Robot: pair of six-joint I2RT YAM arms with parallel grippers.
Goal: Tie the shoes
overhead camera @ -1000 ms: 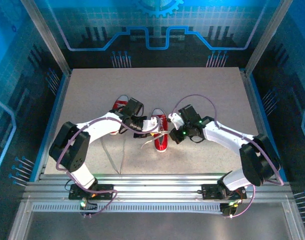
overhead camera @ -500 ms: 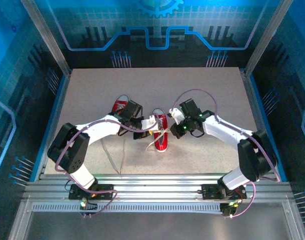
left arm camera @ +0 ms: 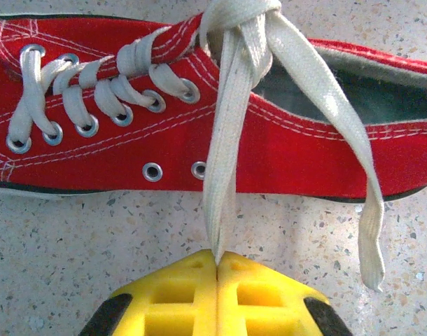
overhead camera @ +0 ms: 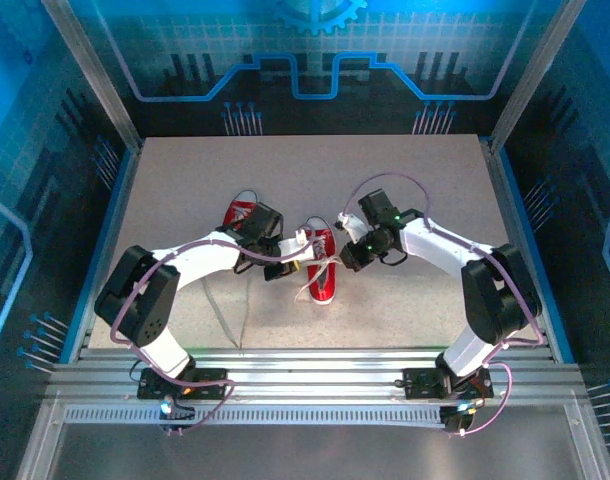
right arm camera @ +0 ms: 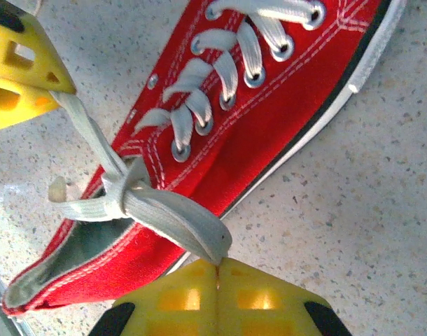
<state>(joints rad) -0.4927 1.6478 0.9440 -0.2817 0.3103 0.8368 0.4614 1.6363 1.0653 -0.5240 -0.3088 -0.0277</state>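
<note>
1. Nearest in the left wrist view, low in the middle of the frame, the left gripper [left arm camera: 217, 260] has its yellow jaws clenched tight on one white lace [left arm camera: 224, 154]. The lace rises straight up the frame from the pinch.
2. In the right wrist view the right gripper [right arm camera: 218, 264] sits at the bottom centre, its jaws likewise pressed together on a broad flat stretch of lace that climbs toward the upper left of the frame.
3. Both strands meet at a bow knot [right arm camera: 122, 190] sitting over the mouth of the shoe [left arm camera: 297, 157]. A loose tail [left arm camera: 367, 231] hangs down the shoe's side to the worktop [overhead camera: 415, 180].
4. From above, that red shoe lies in the middle of the worktop with its long axis running up and down the frame. The left gripper is just beside it on the frame's left and the right gripper just beside it on the frame's right, so the knot lies between them and neither arm looks nearer.
5. That is what the coming move turns on, I'd say. The two strands leave the knot in opposite directions, across the shoe's length, so drawing the jaws apart sideways should cinch the bow down. The bow loops are already made.
6. Farther off, toward the upper left of the top view, the second shoe [overhead camera: 243, 208] peeks out behind the left wrist, and I cannot tell how its laces lie.
</note>
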